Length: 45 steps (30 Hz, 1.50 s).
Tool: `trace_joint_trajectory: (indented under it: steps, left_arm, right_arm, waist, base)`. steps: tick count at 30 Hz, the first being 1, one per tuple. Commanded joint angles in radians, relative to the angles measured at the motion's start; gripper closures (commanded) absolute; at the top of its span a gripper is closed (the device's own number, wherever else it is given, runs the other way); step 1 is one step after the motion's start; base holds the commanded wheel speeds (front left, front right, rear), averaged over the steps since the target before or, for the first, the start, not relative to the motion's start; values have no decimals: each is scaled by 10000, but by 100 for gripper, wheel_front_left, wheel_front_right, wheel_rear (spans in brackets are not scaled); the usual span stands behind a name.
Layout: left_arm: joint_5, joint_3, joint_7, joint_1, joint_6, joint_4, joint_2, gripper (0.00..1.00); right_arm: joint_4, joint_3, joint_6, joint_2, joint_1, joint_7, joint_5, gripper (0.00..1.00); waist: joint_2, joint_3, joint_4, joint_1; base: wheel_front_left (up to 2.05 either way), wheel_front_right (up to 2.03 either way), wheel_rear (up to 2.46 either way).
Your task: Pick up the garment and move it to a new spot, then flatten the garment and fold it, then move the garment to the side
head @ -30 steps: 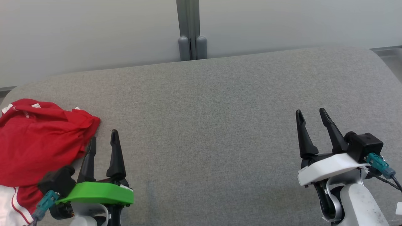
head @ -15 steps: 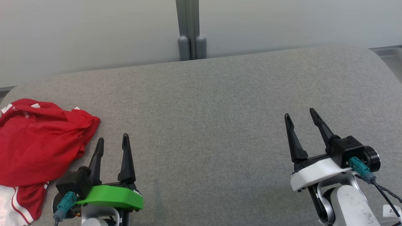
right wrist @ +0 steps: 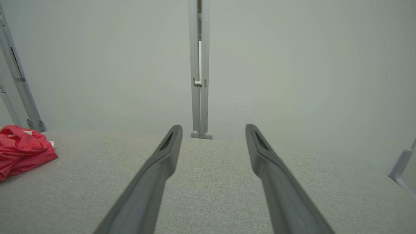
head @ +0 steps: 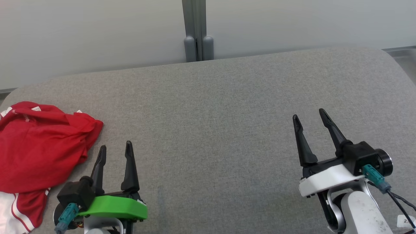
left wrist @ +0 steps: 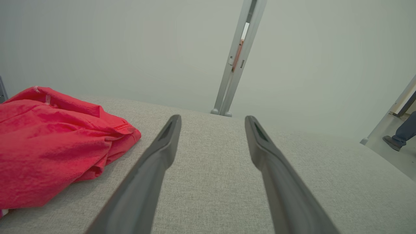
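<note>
Both grippers are hanging open and empty over the grey cushion (head: pixel 211 130). The red garment (head: pixel 39 146) is lying crumpled at the left edge, just beside the left gripper (head: pixel 116 145) and well apart from the right gripper (head: pixel 308 114). Picking up, flattening and folding are all, I think, waiting to be done.

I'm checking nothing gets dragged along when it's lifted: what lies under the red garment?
The red garment lies crumpled on the grey cushion; white fabric with red stripes sticks out from beneath its near edge. Whether anything else lies under the heap is hidden.
</note>
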Motion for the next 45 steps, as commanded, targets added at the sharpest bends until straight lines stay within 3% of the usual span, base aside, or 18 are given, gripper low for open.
trace_joint_trajectory:
  steps: [1, 6, 14, 32, 39, 45]
  left_arm:
    - [-59, 47, -93, 144, -48, -85, 71, 0]
    - [-356, 158, -197, 182, -176, -82, 73, 0]
    - [28, 98, -339, 257, -238, -42, 77, 0]
    - [889, -99, -552, 227, -44, -56, 83, 0]
    - [919, -45, -552, 212, -10, -69, 81, 0]
    - [891, 109, -552, 256, 37, -114, 80, 0]
  right_arm:
    - [-150, 15, 3, -12, 26, -105, 290, 0]
    - [-199, 210, 3, -13, 144, -206, 792, 0]
    - [65, 369, 3, -17, 223, -365, 1490, 0]
    - [265, 630, 3, -20, 173, -574, 1084, 0]
    - [290, 683, 3, -18, 307, -574, 1269, 0]
    - [356, 854, 3, -18, 428, -574, 1356, 0]
  waist:
    - [-1, 4, -7, -1]
    - [-1, 12, -32, -1]
    - [-1, 41, -70, -1]
    - [-1, 71, 75, -1]
    - [-1, -13, 588, -1]
    - [-1, -142, 1554, -1]
  base:
    - [0, 0, 0]
    - [0, 0, 0]
    - [0, 0, 0]
    - [0, 0, 0]
    - [0, 0, 0]
    - [0, 0, 0]
